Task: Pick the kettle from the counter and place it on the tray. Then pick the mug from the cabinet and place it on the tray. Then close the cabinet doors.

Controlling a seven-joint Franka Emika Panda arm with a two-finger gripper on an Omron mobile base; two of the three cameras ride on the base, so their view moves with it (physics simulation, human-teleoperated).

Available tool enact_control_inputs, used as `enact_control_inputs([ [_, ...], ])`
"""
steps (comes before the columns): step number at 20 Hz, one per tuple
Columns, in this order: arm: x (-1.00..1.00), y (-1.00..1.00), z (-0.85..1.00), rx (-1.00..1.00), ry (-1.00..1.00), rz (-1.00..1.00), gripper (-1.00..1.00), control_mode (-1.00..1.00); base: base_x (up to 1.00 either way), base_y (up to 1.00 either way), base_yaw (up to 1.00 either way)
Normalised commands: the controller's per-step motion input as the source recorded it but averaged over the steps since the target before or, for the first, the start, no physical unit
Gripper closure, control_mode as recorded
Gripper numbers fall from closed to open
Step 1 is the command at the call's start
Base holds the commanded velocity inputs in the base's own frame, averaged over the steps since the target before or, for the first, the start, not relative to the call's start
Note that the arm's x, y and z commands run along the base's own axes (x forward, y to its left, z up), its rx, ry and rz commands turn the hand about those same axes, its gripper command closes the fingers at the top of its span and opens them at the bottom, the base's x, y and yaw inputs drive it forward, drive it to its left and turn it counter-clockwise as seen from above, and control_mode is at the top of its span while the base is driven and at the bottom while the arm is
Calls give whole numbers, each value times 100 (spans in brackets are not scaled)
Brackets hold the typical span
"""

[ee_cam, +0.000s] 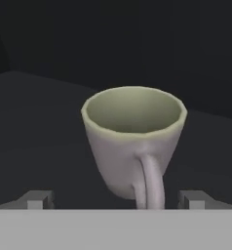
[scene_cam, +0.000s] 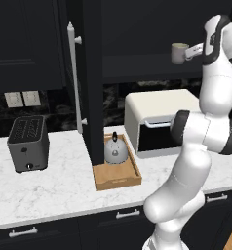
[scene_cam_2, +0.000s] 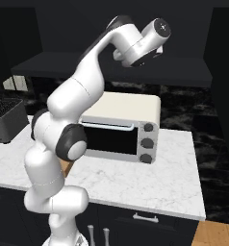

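Cabinet door [scene_cam: 91,73] hides part of tray [scene_cam: 119,177].

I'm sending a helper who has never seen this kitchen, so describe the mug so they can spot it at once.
Start at the white toaster oven on the marble counter and look up to the open black cabinet above it. On its dark shelf stands the mug, right in front of the open gripper. It is pale pinkish-grey outside and pale green inside, with one loop handle, the sole light object in that dark cabinet.
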Motion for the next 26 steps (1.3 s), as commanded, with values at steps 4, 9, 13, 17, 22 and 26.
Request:
enact_control_inputs([
  [4,25,-1,0,0,0,12,-100,-100,0,0,0],
  [9,13,0,0,0,0,9,-100,-100,0,0,0],
  [13,1,0,0,0,0,6,-100,-100,0,0,0],
  [17,0,0,0,0,0,1,100,-100,0,0,0],
  [22,0,0,0,0,0,0,100,-100,0,0,0],
  [26,0,0,0,0,0,0,100,-100,0,0,0],
])
